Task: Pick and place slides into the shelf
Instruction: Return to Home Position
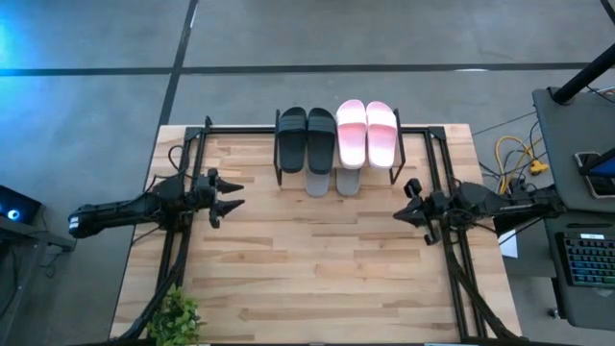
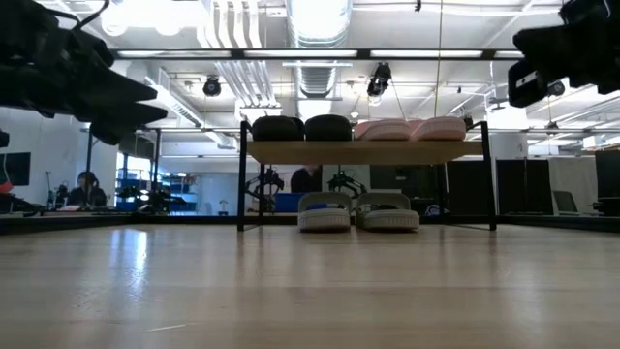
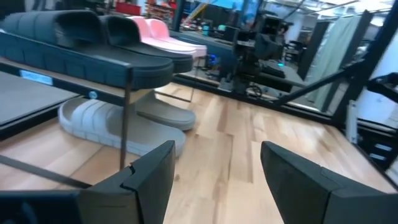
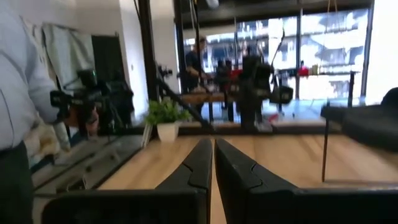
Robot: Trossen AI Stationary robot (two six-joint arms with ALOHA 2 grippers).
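The shelf (image 1: 338, 164) stands at the table's far middle. On its top board lie two black slides (image 1: 306, 138) and two pale pink slides (image 1: 366, 134), side by side. Two grey slides (image 1: 332, 181) rest on the table under the board, their heels poking out toward the near side. My left gripper (image 1: 233, 192) hovers open at the table's left, pointing toward the shelf, with nothing between its fingers (image 3: 149, 177). My right gripper (image 1: 408, 201) hovers shut at the table's right, its fingers (image 4: 202, 168) closed on nothing.
A small potted plant (image 1: 178, 317) stands at the table's near left corner. Dark frame rails (image 1: 437, 168) run along both sides of the table. A desk with a keyboard (image 1: 586, 259) stands off the right edge. A person's sleeve (image 4: 22, 81) shows beyond the table in the right wrist view.
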